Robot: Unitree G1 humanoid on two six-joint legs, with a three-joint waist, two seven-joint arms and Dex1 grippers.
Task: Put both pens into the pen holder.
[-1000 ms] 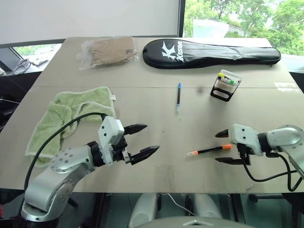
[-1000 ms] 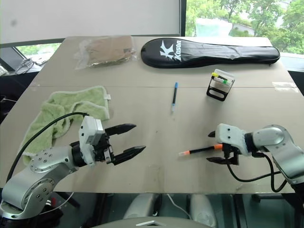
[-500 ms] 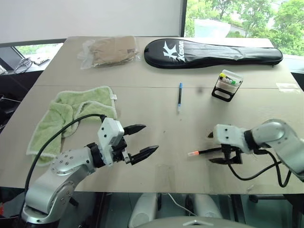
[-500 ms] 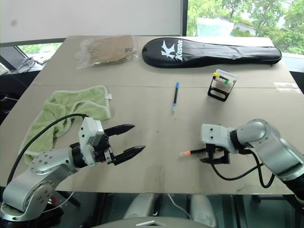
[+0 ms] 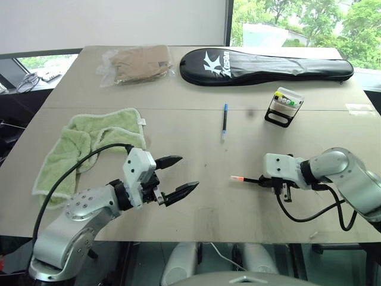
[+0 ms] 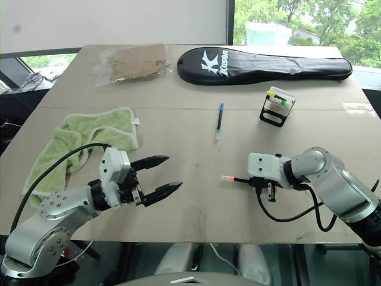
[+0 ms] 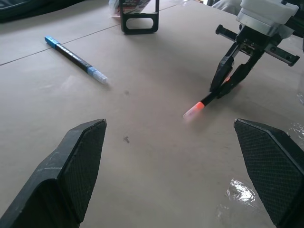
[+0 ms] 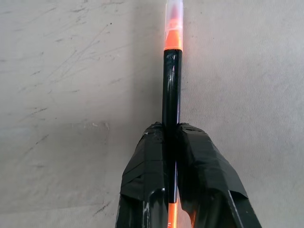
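Where daylight falls, beige table, green towel, window trees

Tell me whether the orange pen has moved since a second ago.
Yes. The orange pen shifted left, toward the blue pen, now clamped in the right gripper.

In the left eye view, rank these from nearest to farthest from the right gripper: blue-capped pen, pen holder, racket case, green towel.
From the right gripper, shut on the orange-ended pen:
1. Blue-capped pen, beyond it toward the table's middle.
2. Pen holder, farther back; close to the pen's distance, hard to separate.
3. Racket case, along the far edge.
4. Green towel, across on the left.
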